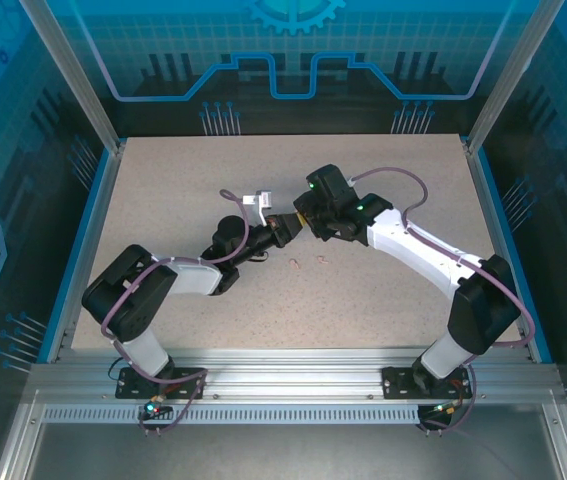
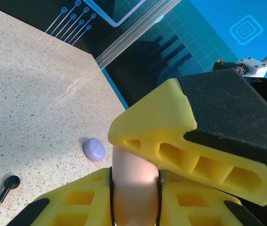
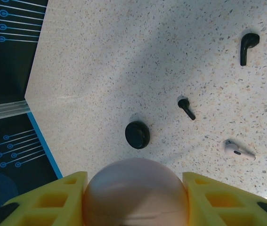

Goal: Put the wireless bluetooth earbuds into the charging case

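A pale pink round charging case (image 2: 135, 183) is held in the air between both grippers over the middle of the table. My left gripper (image 2: 135, 190) is shut on its sides, and a yellow finger (image 2: 171, 136) of the right gripper lies across its top. My right gripper (image 3: 135, 193) is shut on the same case (image 3: 135, 195). In the top view the two grippers (image 1: 281, 228) (image 1: 309, 222) meet tip to tip. On the table lie two black earbuds (image 3: 249, 47) (image 3: 186, 108) and a pale pink earbud (image 3: 239, 150). One of the black earbuds (image 2: 7, 187) lies near a lilac case (image 2: 94, 149).
A shut black round case (image 3: 137, 134) rests on the speckled table (image 1: 363, 300). Two small pale pink earbuds (image 1: 296, 262) (image 1: 321, 259) lie just in front of the grippers. A blue rim and metal frame posts (image 1: 103, 190) bound the table.
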Available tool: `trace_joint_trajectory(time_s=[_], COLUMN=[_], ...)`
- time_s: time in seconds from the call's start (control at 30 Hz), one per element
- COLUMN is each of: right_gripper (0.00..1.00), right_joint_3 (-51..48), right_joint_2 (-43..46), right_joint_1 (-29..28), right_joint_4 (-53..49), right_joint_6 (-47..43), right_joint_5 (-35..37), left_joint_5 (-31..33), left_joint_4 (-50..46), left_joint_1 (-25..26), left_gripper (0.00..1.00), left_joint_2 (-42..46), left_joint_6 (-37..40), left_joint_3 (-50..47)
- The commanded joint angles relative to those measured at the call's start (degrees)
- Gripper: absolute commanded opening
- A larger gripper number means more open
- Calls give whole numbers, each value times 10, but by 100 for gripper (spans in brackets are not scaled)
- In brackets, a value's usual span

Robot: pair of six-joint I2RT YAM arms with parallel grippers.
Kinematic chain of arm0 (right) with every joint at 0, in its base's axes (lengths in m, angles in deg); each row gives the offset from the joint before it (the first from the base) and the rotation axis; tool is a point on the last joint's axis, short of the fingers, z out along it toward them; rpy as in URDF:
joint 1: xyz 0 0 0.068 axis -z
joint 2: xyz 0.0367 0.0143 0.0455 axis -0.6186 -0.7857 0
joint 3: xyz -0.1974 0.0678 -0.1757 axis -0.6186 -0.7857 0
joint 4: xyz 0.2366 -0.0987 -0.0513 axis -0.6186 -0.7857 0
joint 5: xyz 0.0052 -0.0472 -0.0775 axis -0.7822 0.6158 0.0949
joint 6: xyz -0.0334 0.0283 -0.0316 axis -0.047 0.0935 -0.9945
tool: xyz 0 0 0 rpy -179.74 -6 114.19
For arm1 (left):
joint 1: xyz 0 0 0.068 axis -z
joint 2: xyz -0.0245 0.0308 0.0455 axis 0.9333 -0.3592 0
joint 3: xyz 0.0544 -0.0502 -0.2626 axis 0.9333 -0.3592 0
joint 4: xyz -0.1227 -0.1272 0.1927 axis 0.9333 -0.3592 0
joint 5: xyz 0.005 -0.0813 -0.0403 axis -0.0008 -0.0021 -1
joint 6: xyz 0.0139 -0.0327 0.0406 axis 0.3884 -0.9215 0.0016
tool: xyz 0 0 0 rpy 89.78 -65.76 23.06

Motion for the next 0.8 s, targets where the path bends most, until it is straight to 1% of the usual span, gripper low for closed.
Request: trace_joint_trajectory(time_s=[0.0, 0.07, 0.13, 0.27, 0.37, 0.5, 0.6, 0.67, 0.7, 0.77], right_gripper=[37, 38, 44, 67, 77, 78, 79, 79, 82, 82], right_joint_3=[15, 14, 13, 14, 16, -11, -47, -80, -94, -120], right_joint_2=[3, 4, 5, 13, 35, 90, 136, 163, 172, 184], right_joint_1=[-11, -10, -7, 7, 23, 51, 84, 117, 132, 157], right_joint_4=[-2, -2, -3, -2, -27, -37, -29, -9, 2, 34], right_joint_6=[-5, -3, -2, -11, -24, -68, -145, -219, -251, -347], right_joint_5=[-15, -14, -13, -13, 3, 30, 19, -18, -41, -97], left_joint_5=[19, 19, 20, 21, 22, 14, -5, -33, -49, -83], left_joint_4=[10, 10, 9, 8, -3, -33, -79, -114, -127, -167], left_joint_1=[2, 3, 3, 3, 3, 2, -5, -18, -25, -39], left_gripper=[16, 12, 9, 4, 2, 0, 0, 0, 0, 0], left_joint_2=[-11, -11, -11, -8, -2, 12, 33, 50, 56, 73], left_joint_6=[8, 7, 6, 3, 1, 10, 27, 41, 47, 62], left_joint_3=[19, 18, 17, 12, 10, 8, 8, 9, 11, 17])
